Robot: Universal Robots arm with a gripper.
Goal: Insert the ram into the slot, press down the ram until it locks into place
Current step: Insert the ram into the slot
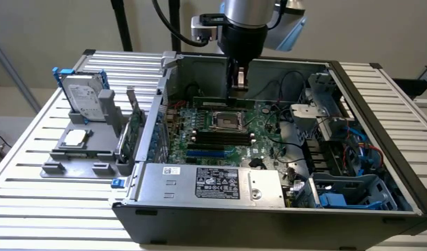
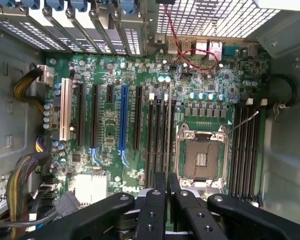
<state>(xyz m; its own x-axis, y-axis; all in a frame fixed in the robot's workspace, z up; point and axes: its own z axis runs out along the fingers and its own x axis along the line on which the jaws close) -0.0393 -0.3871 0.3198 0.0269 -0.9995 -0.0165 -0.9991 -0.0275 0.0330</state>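
Closed gripper (image 1: 239, 92) has its tips on the ram (image 1: 213, 101), which is held in the air above the board.

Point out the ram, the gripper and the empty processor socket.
the ram (image 1: 210, 99), exterior view, on the green board's flat side.
the gripper (image 2: 167, 177), wrist view, midway between its fingertips.
the processor socket (image 2: 202, 160), wrist view, on its middle contact field.
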